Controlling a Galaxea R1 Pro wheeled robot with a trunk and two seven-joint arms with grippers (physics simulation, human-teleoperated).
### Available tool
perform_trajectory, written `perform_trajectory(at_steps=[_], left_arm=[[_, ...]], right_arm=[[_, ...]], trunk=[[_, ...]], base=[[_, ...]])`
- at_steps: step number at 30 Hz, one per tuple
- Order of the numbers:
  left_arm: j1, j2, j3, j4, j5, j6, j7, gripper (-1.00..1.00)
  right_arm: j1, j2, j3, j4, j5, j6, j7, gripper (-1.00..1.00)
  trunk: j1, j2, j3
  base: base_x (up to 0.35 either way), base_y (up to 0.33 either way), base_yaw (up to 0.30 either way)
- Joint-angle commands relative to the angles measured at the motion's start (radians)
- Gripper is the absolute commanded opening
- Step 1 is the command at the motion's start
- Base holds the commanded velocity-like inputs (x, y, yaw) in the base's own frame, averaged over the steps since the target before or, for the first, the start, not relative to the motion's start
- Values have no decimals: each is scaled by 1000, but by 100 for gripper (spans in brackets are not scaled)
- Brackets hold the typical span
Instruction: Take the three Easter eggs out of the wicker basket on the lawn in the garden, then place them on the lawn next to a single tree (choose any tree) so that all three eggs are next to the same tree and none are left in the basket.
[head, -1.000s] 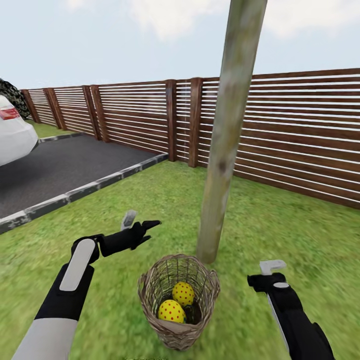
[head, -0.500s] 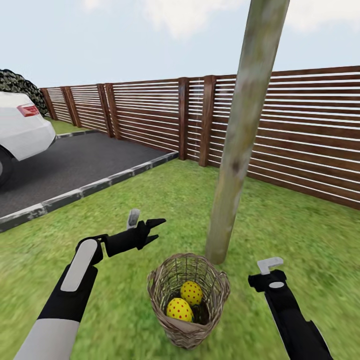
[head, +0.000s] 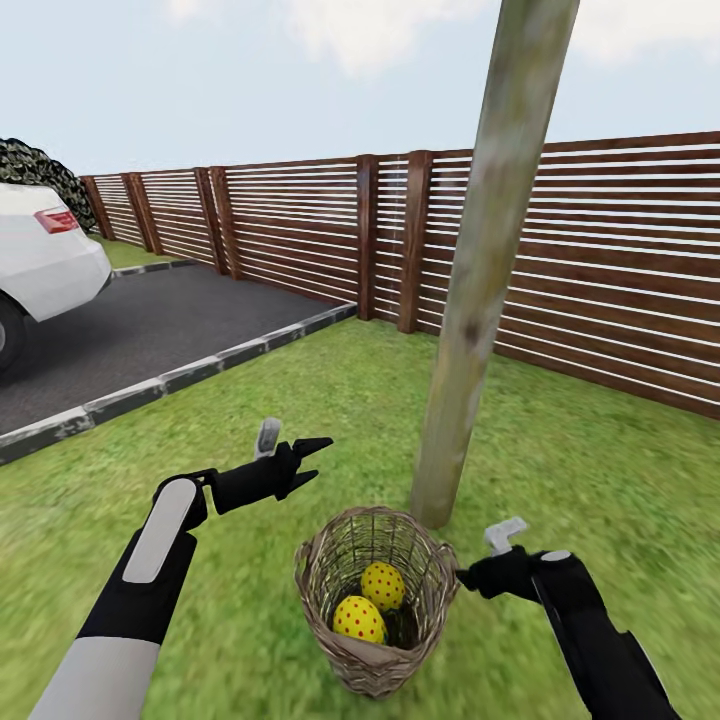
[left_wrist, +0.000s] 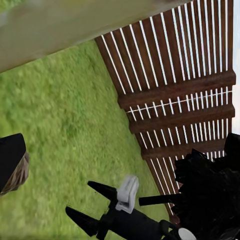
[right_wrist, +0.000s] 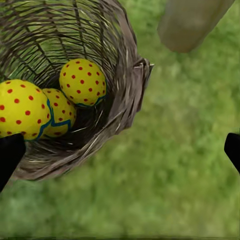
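Three Easter eggs (right_wrist: 82, 81) sit inside the wicker basket (head: 372, 600), right beside the tree (head: 470, 330); our right pincer (head: 478, 578) (spread open, empty) crowds its rim, and we risk tipping it.

Tree (head: 480, 290) crown cut off by the head view's top edge, white car (head: 40, 265) cut by its left edge, third of the Easter eggs (right_wrist: 59, 111) half hidden behind another egg, right gripper (head: 470, 578) fingertips hidden against the wicker basket (head: 375, 600) rim.
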Motion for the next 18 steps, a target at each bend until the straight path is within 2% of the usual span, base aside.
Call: perform_trajectory(at_steps=[1,3,8,13,18], left_arm=[[-1,0,0,-1,9,3,8,100],[-1,-1,0,-1,9,3,8,100],[-1,-1,0,-1,9,4,8,100],[-1,-1,0,-2,9,4,8,100],[-1,-18,0,-1,9,3,10,100]], right_arm=[[-5,0,21,-4,16,20,19,100],[-38,-1,77,-7,22,65,57,100],[-91,0,94,-4,25,155,175,100],[-130,0,103,0,26,189,207,100],[-145,5,204,69,25,194,211,100]], trunk=[[0,0,-1],[0,0,-1],[0,0,-1],[0,0,-1],[0,0,-1]], base=[[0,0,0],[0,0,0],[0,0,0],[0,0,0],[0,0,0]])
